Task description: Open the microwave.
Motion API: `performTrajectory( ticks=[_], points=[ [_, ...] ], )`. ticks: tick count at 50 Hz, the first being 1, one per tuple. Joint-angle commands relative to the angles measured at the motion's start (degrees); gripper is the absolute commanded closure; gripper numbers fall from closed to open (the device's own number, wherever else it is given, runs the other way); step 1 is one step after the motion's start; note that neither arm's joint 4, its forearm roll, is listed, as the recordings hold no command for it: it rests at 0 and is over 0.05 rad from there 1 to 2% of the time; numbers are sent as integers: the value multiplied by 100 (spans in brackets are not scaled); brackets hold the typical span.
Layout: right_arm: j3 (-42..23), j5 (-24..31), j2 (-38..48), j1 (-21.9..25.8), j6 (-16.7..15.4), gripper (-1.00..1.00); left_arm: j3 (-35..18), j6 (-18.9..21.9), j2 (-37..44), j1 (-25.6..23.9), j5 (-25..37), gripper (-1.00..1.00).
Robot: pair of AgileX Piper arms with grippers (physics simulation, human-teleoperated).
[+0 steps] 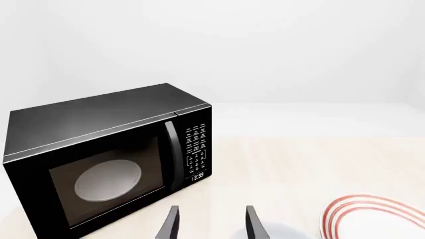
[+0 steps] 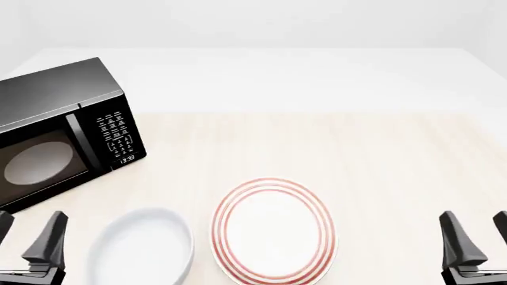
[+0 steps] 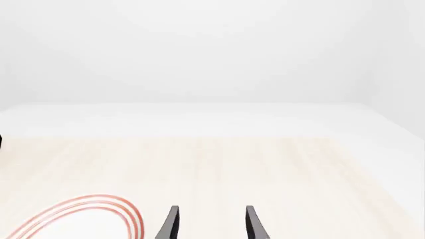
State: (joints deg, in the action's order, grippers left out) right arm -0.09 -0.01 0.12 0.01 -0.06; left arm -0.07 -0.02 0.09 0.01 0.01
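Microwave [image 2: 59, 133] on the surface [image 2: 380, 154], ahead of the left gripper [image 2: 28, 237], bowl [image 2: 146, 252] just right of that gripper, plate [image 2: 273, 231] beside the bowl, between both grippers, right gripper [image 2: 475, 234] well apart from the plate.

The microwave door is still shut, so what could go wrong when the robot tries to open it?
The handle is thin and sits right beside the keypad, so the left gripper might miss it and poke the buttons. A hard pull might drag the whole microwave instead of swinging the door. The white bowl and striped plate lie close by and could get bumped.
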Motion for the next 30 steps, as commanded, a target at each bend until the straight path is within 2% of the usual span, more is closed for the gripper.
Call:
performTrajectory(
  ticks=[1, 12, 15, 17, 18, 20, 23, 25, 30],
  points=[
    [-19, 0, 25, 2, -13, -100, -16, -15, 18, 4, -1, -100],
    [-15, -24, 46, 3, -15, -100, -66, -14, -3, 57, -13, -100],
    [-13, -34, 54, 3, -15, -100, -58, -331, 17, -26, 24, -100],
    [-12, -41, 60, 3, -15, -100, -61, -134, 22, 84, -17, -100],
    [-12, -48, 66, 3, -15, -100, -61, -324, 40, 165, -40, -100],
    [-11, -55, 73, 3, -15, -100, -65, -294, 167, 177, -129, -100],
    [-10, -68, 85, 3, -15, -100, -212, 179, 466, 392, -201, -100],
    [-9, -71, 87, 3, -16, -100, -263, 24, 545, 422, -220, -100],
    [-9, -70, 85, 3, -16, -100, -439, 153, 826, 561, -312, -100]
  ],
)
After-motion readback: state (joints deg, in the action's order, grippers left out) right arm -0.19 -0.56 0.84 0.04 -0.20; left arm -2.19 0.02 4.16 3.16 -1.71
